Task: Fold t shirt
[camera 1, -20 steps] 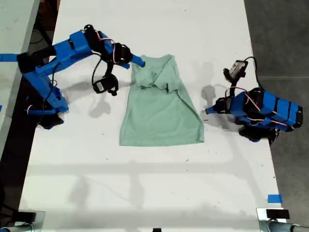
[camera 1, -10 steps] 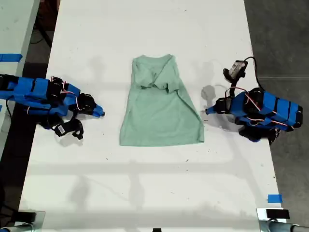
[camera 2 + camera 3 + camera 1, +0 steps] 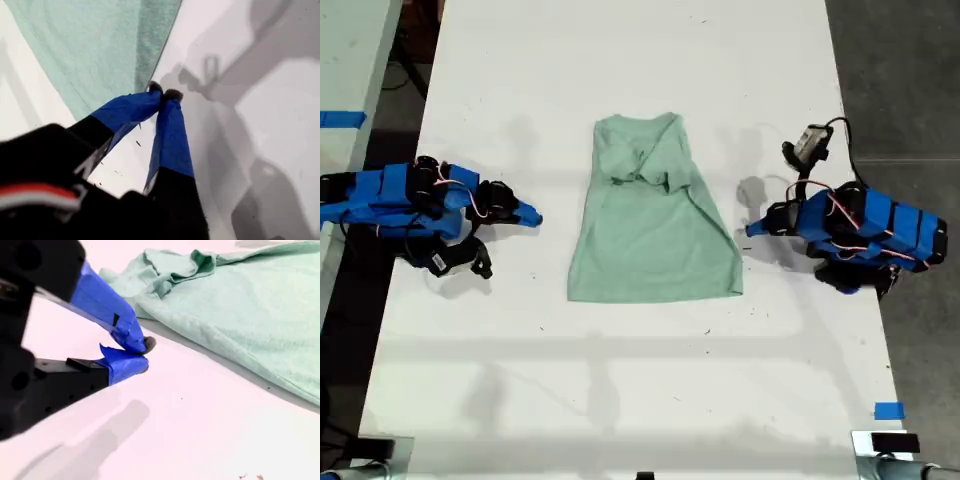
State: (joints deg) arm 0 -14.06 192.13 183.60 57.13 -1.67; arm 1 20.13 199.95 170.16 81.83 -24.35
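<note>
The t shirt (image 3: pixel 655 215) lies in the middle of the white table (image 3: pixel 620 400), partly folded. My first gripper (image 3: pixel 751 229) and my second gripper (image 3: pixel 532 216) sit closed and empty, one on each side. Next, I think one must open and grab an edge.

One t shirt (image 3: pixel 655 215), two arms, one table (image 3: pixel 620 400).

My first gripper (image 3: pixel 162 93) fingers closed (empty), my second gripper (image 3: pixel 145 354) fingers nearly together, both arms folded low
</note>
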